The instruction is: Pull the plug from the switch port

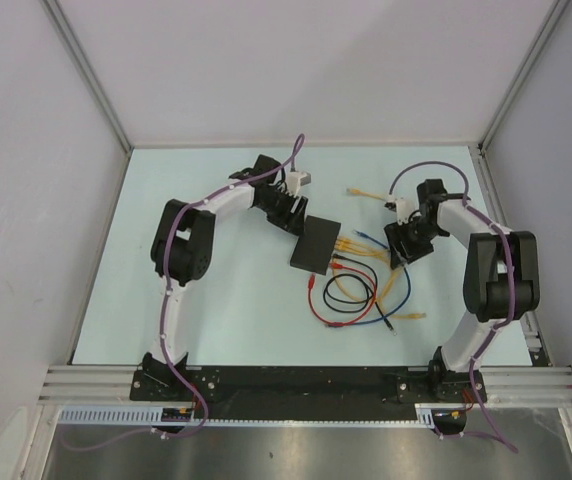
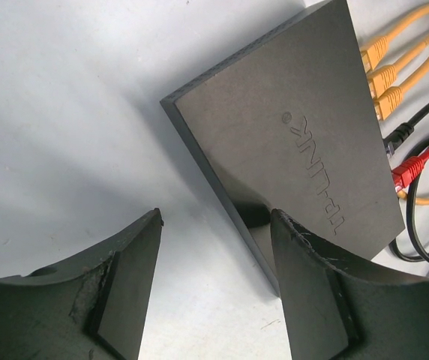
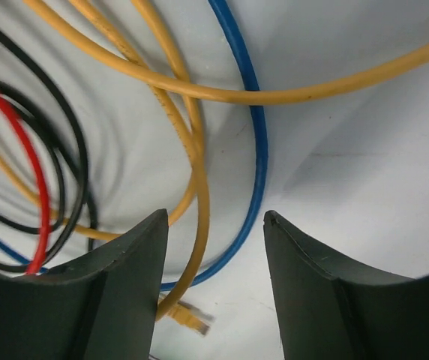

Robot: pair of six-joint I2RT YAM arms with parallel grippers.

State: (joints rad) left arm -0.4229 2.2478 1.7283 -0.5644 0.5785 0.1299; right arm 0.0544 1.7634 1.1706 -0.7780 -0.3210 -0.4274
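Observation:
The switch (image 1: pixel 314 245) is a flat black box at the table's middle; it also shows in the left wrist view (image 2: pixel 297 135). Three yellow plugs (image 2: pixel 383 75), a black plug (image 2: pixel 398 135) and a red plug (image 2: pixel 409 171) sit in its sockets. My left gripper (image 1: pixel 291 213) is open and empty at the switch's far-left end, opposite the sockets (image 2: pixel 216 217); one finger (image 2: pixel 312 285) overlaps the switch's left edge. My right gripper (image 1: pixel 403 248) is open over the loose cables right of the switch (image 3: pixel 214 217), with a yellow cable (image 3: pixel 198 187) and a blue cable (image 3: pixel 258 150) between its fingers.
Yellow, blue, red and black cables (image 1: pixel 361 290) lie tangled to the right of the switch. A loose yellow plug (image 3: pixel 188 316) lies on the near side of my right gripper. Another loose yellow cable end (image 1: pixel 358 191) lies further back. Grey walls close in the table on three sides.

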